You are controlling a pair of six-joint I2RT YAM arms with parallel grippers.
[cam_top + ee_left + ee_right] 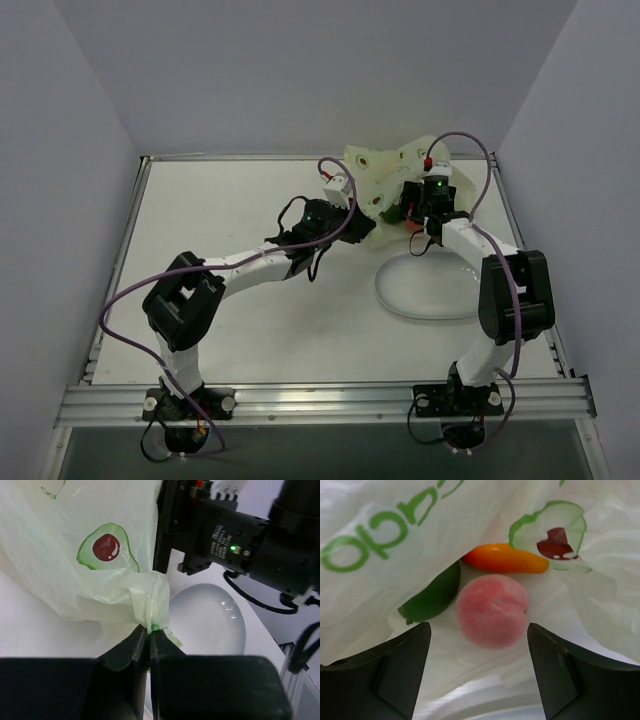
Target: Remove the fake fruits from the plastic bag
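Observation:
The plastic bag (385,175) lies at the back right of the table, pale yellow-green with avocado prints. My left gripper (149,628) is shut on a bunched edge of the bag (100,575) and holds it up. My right gripper (479,632) is open at the bag's mouth. Inside the bag lie a pink peach (491,610) just beyond the fingertips, between them, an orange-red oval fruit (505,559) behind it and a green fruit (432,597) to the left, half under the bag's film. The other fruits are hidden.
An oval pale grey plate (400,300) lies in front of the bag, under the right arm; it also shows in the left wrist view (210,620). The right wrist body (235,540) is close beside the left gripper. White walls surround the table.

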